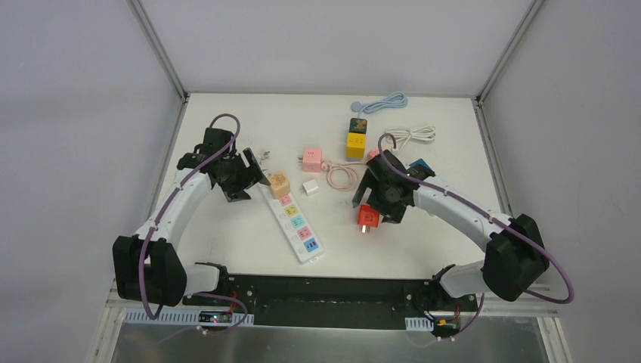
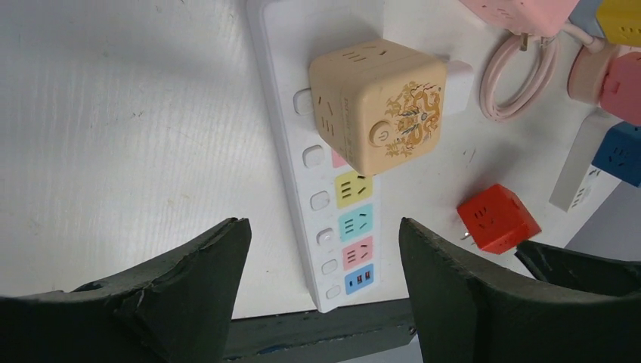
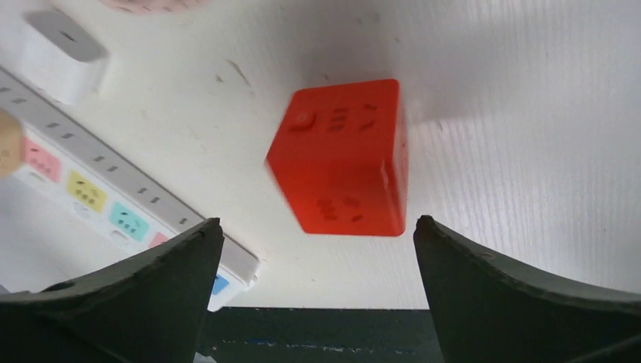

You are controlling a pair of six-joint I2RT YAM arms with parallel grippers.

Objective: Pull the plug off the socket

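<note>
While both jaws gape, a red cube [image 1: 367, 217], white charger [image 1: 310, 187] and pink cable [image 1: 342, 176] lie near the beige plug [image 1: 279, 184].

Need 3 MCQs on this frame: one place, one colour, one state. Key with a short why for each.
1. Where does the beige cube sit?
A. on the far end of the power strip
B. on its middle
C. on its near end

2. What colour is the cube under the right gripper?
A. blue
B. yellow
C. red

3. How do the right jaws stand?
A. shut on the cube
B. open, holding nothing
C. shut, empty

Key:
1. A: it covers the strip's end socket, farthest from the arm bases.
2. C: the red cube lies right below them.
3. B: both jaws stand clear of its sides.
</note>
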